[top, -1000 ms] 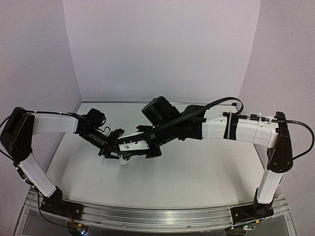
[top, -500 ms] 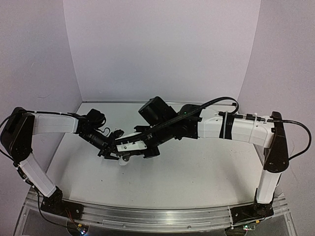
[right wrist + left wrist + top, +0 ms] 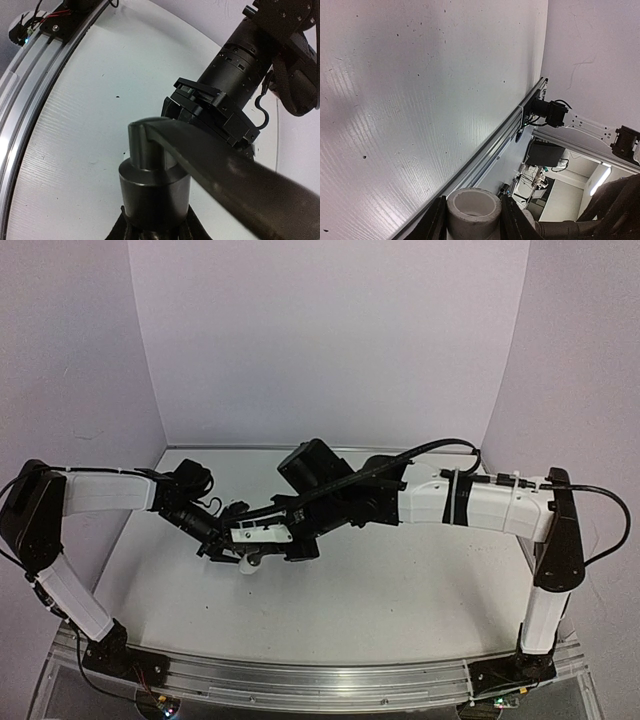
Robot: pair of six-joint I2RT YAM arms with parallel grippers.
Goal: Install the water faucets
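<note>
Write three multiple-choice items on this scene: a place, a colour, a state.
1. Where is the fitting held? A) far right edge B) over the table's left half C) far back corner
2. Colour of the fitting in the left gripper? A) red B) blue C) white
3. The right gripper is: A) shut on the faucet B) wide open, empty C) out of view
Answers: B, top view shows it left of centre; C, it looks white close up; A, it clamps the faucet's base.
</note>
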